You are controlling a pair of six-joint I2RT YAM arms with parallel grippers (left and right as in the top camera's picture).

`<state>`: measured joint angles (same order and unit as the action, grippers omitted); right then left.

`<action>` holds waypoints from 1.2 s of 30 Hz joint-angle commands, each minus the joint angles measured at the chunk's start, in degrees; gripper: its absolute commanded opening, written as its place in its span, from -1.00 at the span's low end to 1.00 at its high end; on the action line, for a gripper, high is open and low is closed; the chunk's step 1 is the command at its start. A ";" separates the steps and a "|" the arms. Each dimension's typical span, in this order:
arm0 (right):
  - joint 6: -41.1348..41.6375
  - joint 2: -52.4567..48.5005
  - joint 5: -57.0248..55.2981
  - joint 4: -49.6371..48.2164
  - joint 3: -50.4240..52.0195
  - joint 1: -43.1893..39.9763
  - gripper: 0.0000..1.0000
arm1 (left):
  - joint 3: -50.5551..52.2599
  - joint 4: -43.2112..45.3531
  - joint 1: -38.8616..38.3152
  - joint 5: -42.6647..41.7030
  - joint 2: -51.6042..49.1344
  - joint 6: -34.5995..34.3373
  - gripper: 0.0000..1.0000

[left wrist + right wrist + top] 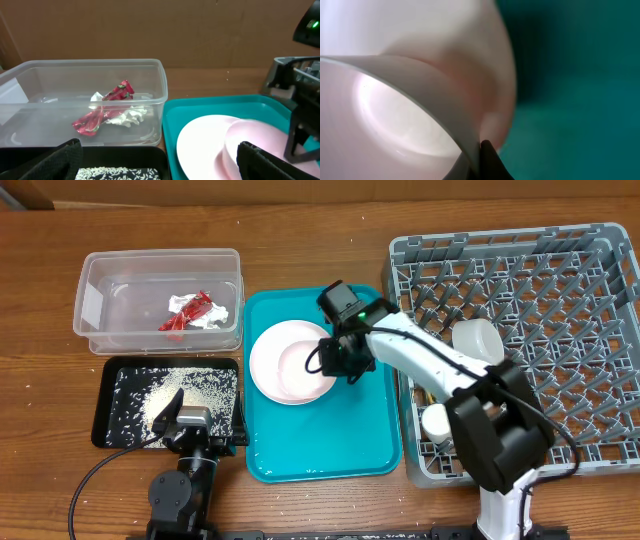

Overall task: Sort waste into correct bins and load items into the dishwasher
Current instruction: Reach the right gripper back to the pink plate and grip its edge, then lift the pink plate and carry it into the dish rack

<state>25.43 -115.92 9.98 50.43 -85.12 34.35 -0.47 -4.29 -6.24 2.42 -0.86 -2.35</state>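
Currently on the table (300, 240):

1. Clear tub (90, 300) is sitting toward the far left corner of the table. A red wrapper (188, 313) and a white napkin (212, 318) are lying together on its floor, touching.
2. Black tray (103, 410) is resting just beside the tub's near wall, toward the table's near left edge. Grainy food scraps (175, 390) are lying scattered across it, thickest near the middle.
3. Left gripper (205, 418) is hanging at the black tray's near edge with its fingers spread wide, gripping nothing.
4. Teal tray (330, 450) is occupying the middle of the table, between the two bins and the rack.
5. Round white plate (285, 365) is sitting in the teal tray's far left part.
6. Right gripper (345, 360) is pinching the right rim of a pale pink bowl on the plate, jaws closed on it; the right wrist view is showing a fingertip pressed against that rim.
7. Grey dish rack (560, 310) is filling the right side of the table. A white bowl (478, 340) is lying among the pegs near its left edge, and a small white cup (436, 422) is sitting toward its near left corner.
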 commanded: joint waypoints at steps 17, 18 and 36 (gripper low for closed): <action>10.60 28.96 -73.55 17.70 -1.07 -17.57 -0.92 | 0.20 0.20 0.55 0.72 0.39 1.09 1.00; 10.60 28.55 -73.59 18.05 -0.87 -19.28 -0.92 | 0.20 0.20 0.55 0.72 0.39 1.09 1.00; 10.88 17.40 -68.15 18.93 9.09 -35.69 -0.92 | 0.20 0.20 0.55 0.72 0.39 1.09 1.00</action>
<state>35.38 -98.26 -58.65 69.54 -76.31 -3.22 -0.47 -4.32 -6.24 2.42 -0.86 -2.35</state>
